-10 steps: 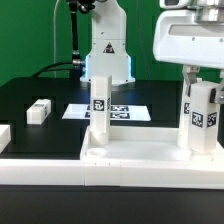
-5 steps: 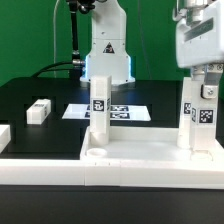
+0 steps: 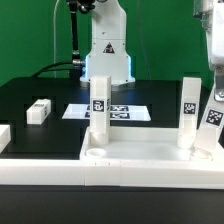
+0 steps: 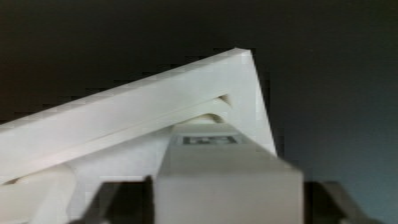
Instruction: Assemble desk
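Observation:
The white desk panel (image 3: pixel 140 157) lies flat at the front. Two tagged white legs stand upright in it, one on the exterior view's left (image 3: pixel 99 112) and one on its right (image 3: pixel 188 112). My gripper (image 3: pixel 214 90) is at the far right edge, mostly cut off. It is shut on a third tagged leg (image 3: pixel 214 120) that hangs tilted just right of the right upright leg. In the wrist view this leg (image 4: pixel 217 175) fills the gap between the dark fingers (image 4: pixel 111 203) of my gripper (image 4: pixel 222 208), and a corner of the panel (image 4: pixel 214 85) lies beyond it.
A loose white leg (image 3: pixel 39 110) lies on the black table at the left. The marker board (image 3: pixel 125 112) lies behind the panel. The robot base (image 3: pixel 106 50) stands at the back. A long white rail (image 3: pixel 60 180) runs along the front, and a white piece (image 3: pixel 3 136) sits at the left edge.
My gripper has moved toward the exterior view's right, carrying its leg away from the right upright leg and tilting it. The two upright legs have not moved.

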Available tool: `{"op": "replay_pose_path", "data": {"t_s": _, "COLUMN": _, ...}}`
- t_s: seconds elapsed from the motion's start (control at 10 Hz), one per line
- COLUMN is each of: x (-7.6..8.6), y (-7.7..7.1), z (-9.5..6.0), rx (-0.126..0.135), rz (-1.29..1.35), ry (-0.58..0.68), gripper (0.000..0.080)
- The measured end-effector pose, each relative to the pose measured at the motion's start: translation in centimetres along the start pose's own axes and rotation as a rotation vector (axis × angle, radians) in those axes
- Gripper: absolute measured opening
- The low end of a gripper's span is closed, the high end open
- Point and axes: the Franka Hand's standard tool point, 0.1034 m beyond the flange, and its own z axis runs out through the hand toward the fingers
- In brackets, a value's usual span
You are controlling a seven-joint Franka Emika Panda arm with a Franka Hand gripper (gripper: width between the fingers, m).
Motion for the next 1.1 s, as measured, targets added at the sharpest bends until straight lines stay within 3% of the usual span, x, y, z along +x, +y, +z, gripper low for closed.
{"op": "replay_pose_path", "data": {"t_s": 0.1, "x": 0.0, "y": 0.0, "z": 0.0, "rx": 0.0, "rz": -0.025, "ry": 0.0, "gripper": 0.0518}}
{"op": "replay_pose_path", "data": {"t_s": 0.2, "x": 0.0, "y": 0.0, "z": 0.0, "rx": -0.003, "rz": -0.038, "ry": 0.002, "gripper": 0.0518}}
{"op": "replay_pose_path", "data": {"t_s": 0.3, "x": 0.2, "y": 0.2, "z": -0.2, "rx": -0.054, "rz": -0.268, "ry": 0.013, "gripper": 0.0625}}
{"op": "replay_pose_path", "data": {"t_s": 0.4, "x": 0.0, "y": 0.0, "z": -0.3, "rx": -0.061, "rz": -0.427, "ry": 0.011, "gripper": 0.0646}}
{"op": "replay_pose_path", "data": {"t_s": 0.6, "x": -1.0, "y": 0.5, "z": -0.7, "rx": -0.056, "rz": -0.468, "ry": 0.008, "gripper": 0.0649}}
{"op": "replay_pose_path", "data": {"t_s": 0.8, "x": -0.9, "y": 0.5, "z": -0.7, "rx": -0.056, "rz": -0.635, "ry": 0.008, "gripper": 0.0649}}
{"op": "replay_pose_path", "data": {"t_s": 1.0, "x": -1.8, "y": 0.3, "z": -0.7, "rx": -0.093, "rz": -1.007, "ry": 0.063, "gripper": 0.0649}}
{"op": "replay_pose_path", "data": {"t_s": 1.1, "x": -1.9, "y": 0.2, "z": -0.6, "rx": -0.098, "rz": -1.142, "ry": 0.061, "gripper": 0.0649}}
